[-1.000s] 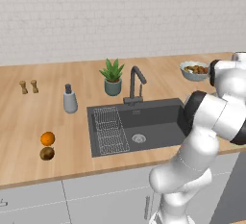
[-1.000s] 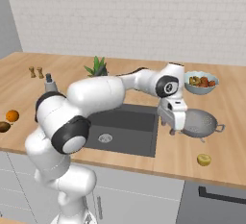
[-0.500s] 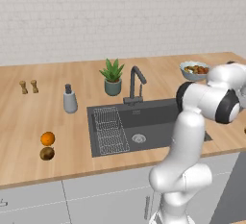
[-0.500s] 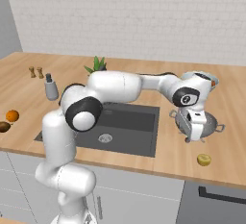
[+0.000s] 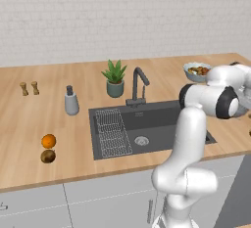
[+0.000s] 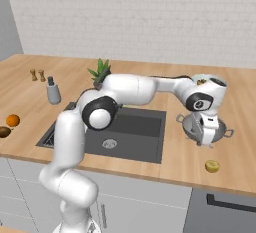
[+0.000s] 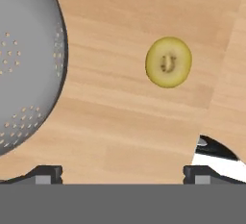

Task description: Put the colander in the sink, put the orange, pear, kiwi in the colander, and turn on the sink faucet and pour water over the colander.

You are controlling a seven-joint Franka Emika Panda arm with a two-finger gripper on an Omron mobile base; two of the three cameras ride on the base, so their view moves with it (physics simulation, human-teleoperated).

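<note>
One wood counter (image 6: pixel 150 162) spans frame, dark rectangular sink (image 6: pixel 130 134) at centre, wire rack inside, no fruit in it. Grey perforated colander (image 6: pixel 216 129) centre right on counter, partly hidden by arm; hand view cuts it at left edge. Gripper (image 6: pixel 207 138) spread wide over colander rim, gripping nothing. Pear (image 6: pixel 212 166) lower right. Orange (image 6: pixel 13 120), kiwi (image 6: pixel 4 132) far left.
</note>
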